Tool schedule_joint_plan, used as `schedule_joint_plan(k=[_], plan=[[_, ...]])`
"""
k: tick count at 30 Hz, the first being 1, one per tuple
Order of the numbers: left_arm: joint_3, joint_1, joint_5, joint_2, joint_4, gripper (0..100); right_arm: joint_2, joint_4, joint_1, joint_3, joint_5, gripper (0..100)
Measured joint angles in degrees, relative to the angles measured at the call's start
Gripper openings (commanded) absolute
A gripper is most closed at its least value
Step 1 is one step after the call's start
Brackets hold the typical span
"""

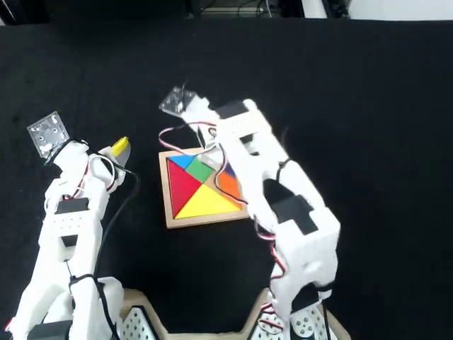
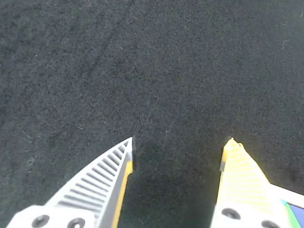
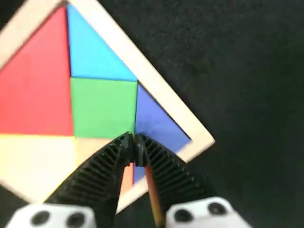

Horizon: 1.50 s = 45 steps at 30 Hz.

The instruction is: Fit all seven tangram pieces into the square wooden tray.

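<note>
High view: tray [image 1: 165,191] sq, slightly askew

Black cloth table [image 1: 368,106], dark cables [image 1: 244,7] at far edge, pale wall strip [image 1: 400,8] behind

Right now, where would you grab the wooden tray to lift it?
Probably the tray by its rim nearest the open left hand, coming from that side. The tray lies flat and pieces fill its middle, so only the rim is bare wood; the shut right hand sits over the other side.
</note>
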Motion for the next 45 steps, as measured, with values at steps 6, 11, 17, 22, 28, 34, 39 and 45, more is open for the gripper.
schedule_joint_plan(k=[6, 11, 17, 22, 28, 34, 39, 45], plan=[[0.0, 0.0, 0.0, 0.0, 0.0, 29, -7.03, -2.64, 2.29, 2.81, 0.0, 1.1], [0.0, 0.0, 0.0, 0.0, 0.0, 29, -4.57, -13.89, 2.02, 13.45, 0.0, 1.1], [0.0, 2.2, -2.81, 0.0, 0.0, 29, -2.81, -12.04, 2.2, 11.87, 0.0, 1.1], [0.0, 5.45, -7.03, 0.0, 0.0, 29, -10.55, 1.23, 5.01, 2.02, -4.22, 1.1], [-2.73, 5.8, -10.37, -0.44, 1.67, 29, -29.89, 13.36, 12.04, -8.97, -10.9, 1.1], [-22.77, 6.59, -13.19, -6.07, 24.97, 29, -53.54, 20.04, 15.56, -10.29, -11.96, 1.5], [-42.02, 9.41, -20.92, -16.0, 47.38, 29, -73.23, 20.84, 15.47, -5.1, -12.13, 1.5], [-53.45, 9.93, -25.93, -32.44, 63.56, 29, -91.87, 20.92, 15.65, 3.52, -12.13, 1.1]])
